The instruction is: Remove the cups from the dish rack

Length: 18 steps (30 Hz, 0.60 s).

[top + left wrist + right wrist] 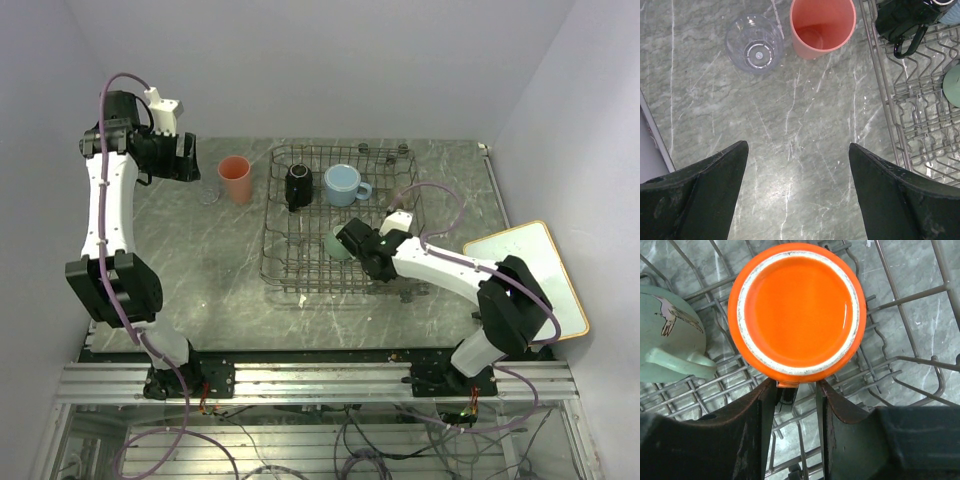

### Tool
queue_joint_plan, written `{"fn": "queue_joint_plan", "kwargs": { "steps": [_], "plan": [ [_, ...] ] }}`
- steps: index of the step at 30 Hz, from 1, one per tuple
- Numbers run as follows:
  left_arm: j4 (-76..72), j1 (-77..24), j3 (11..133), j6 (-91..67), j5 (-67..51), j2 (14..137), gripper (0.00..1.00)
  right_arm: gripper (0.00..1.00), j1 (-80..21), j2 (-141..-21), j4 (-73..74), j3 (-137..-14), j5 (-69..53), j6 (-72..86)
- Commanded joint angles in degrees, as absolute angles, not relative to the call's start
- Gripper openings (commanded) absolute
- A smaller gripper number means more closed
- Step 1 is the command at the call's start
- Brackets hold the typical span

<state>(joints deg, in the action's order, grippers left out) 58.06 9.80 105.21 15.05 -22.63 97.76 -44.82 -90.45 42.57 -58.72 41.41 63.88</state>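
The grey wire dish rack [272, 225] holds a black mug [298, 185], a light-blue mug [343, 185] and a mint-green cup [334, 244]. In the right wrist view an orange mug [797, 310] stands upside down in the rack [920, 360], with the mint-green cup [670, 335] to its left. My right gripper [796, 385] straddles the mug's black handle [788, 395]; the handle lies against the left finger, with a gap at the right finger. The pink tumbler [235, 178] stands on the table left of the rack. My left gripper [797, 145] is open and empty above the table, near the tumbler [822, 25].
A clear glass [755, 47] stands beside the pink tumbler. A white board with an orange rim [530, 275] lies at the right edge of the table. The rack's left wall [880, 75] is right of my left gripper. Walls close in the table on three sides.
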Motion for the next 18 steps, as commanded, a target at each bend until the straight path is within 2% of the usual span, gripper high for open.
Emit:
{"fn": "queue_joint_plan", "kwargs": {
  "steps": [1, 10, 16, 18],
  "plan": [
    [58.79, 9.95, 105.29, 16.16, -24.6, 95.71, 0.93, 0.36, -46.38, -89.67, 44.88, -58.55, 45.97, 66.24],
    [59.94, 9.93, 106.69, 16.33, -24.93, 96.08, 0.92, 0.33, -46.55, -91.37, 41.17, -58.21, 44.08, 62.4],
    [60.56, 9.95, 106.61, 17.24, -27.91, 95.15, 0.93, 0.05, -46.42, -89.54, 41.54, -58.68, 44.57, 61.94],
    [60.6, 10.0, 106.2, 17.77, -29.19, 94.12, 0.93, 0.0, -46.43, -88.54, 41.69, -59.51, 45.07, 61.17]
  ]
}}
